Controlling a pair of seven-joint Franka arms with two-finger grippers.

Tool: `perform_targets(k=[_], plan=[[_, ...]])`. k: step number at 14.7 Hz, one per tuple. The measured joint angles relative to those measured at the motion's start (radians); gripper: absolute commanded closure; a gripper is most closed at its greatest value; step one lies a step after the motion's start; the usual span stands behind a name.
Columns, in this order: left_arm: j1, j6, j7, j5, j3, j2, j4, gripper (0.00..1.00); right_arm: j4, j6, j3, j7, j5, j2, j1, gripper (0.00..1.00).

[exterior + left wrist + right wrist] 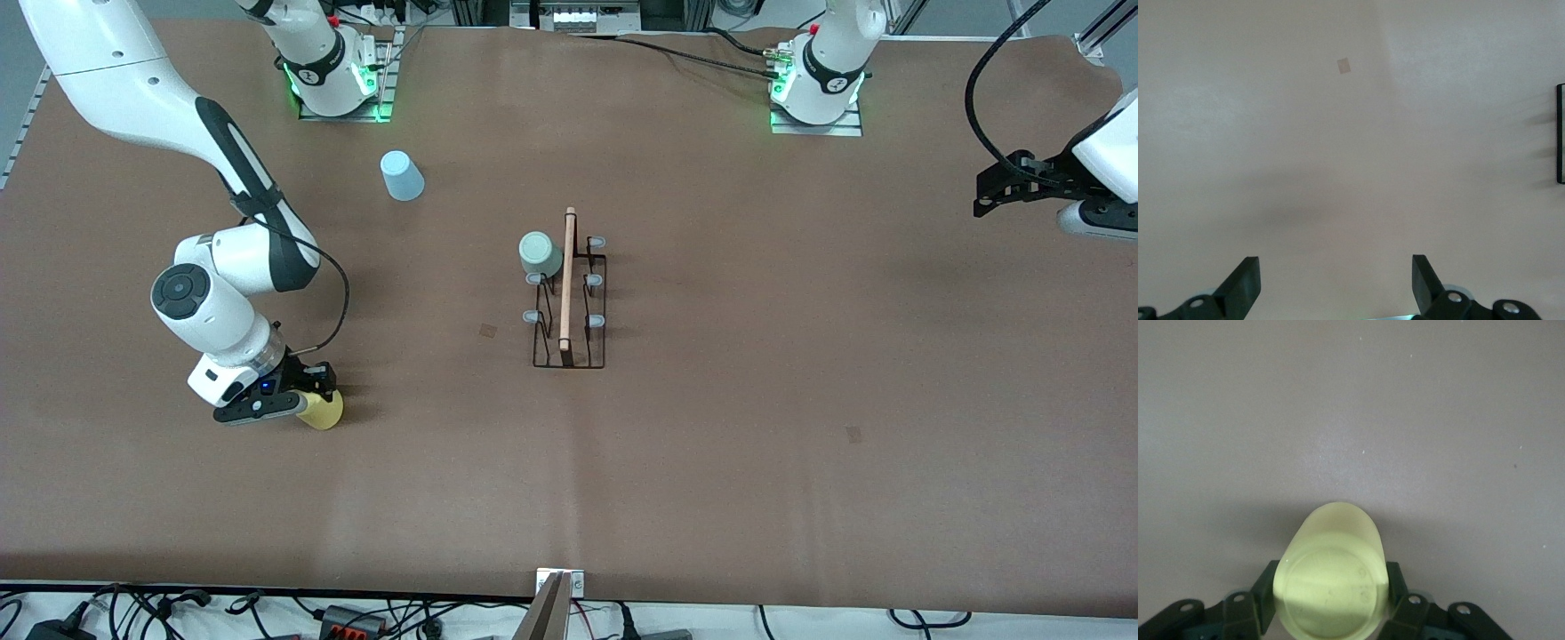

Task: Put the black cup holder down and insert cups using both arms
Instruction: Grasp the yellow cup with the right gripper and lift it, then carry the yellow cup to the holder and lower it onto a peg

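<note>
Right tool clamped on the yellow cup, low at the right arm's end of the bench. Left tool waits, fingers spread wide and empty. Black cup holder stands mid-bench, the mint cup on one peg; the blue cup stands apart.

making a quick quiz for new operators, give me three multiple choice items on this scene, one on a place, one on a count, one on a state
1. Where is the mint green cup?
A. on a peg of the black cup holder
B. in the left hand
C. beside the yellow cup

2. How many cups show?
A. two
B. three
C. five

3. What is the right hand doing?
A. hanging open
B. shut on the yellow cup
C. gripping the holder

Key: 1 A, it sits on the holder; 2 B, mint, yellow, light blue cup; 3 B, fingers press both its sides.
</note>
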Motion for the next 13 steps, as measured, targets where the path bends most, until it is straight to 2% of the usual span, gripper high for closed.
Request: perform_targets(k=[3,5,7,9,10,13], plan=[[0.0,-0.003,0.0,0.0,-0.002,0.0,0.001,0.0,0.014,-0.031,0.001,0.0,0.002,-0.045,0.01,0.8],[0.0,-0.004,0.0,0.0,-0.002,0.0,0.001,0.0,0.023,-0.142,0.005,0.103,0.01,-0.125,0.058,0.8],[0.0,-0.004,0.0,0.0,-0.001,0.0,0.001,0.0,0.026,-0.254,0.012,0.279,0.052,-0.221,0.147,0.8],[0.001,-0.004,0.0,0.0,-0.001,0.0,0.002,0.0,0.024,-0.319,0.018,0.447,0.151,-0.292,0.262,0.8],[0.001,-0.004,0.0,0.0,0.0,0.0,0.002,0.0,0.023,-0.329,0.02,0.541,0.177,-0.309,0.325,0.8],[0.001,-0.004,0.0,0.0,0.0,0.0,0.002,0.0,0.029,-0.328,0.021,0.821,0.177,-0.308,0.481,0.8]])
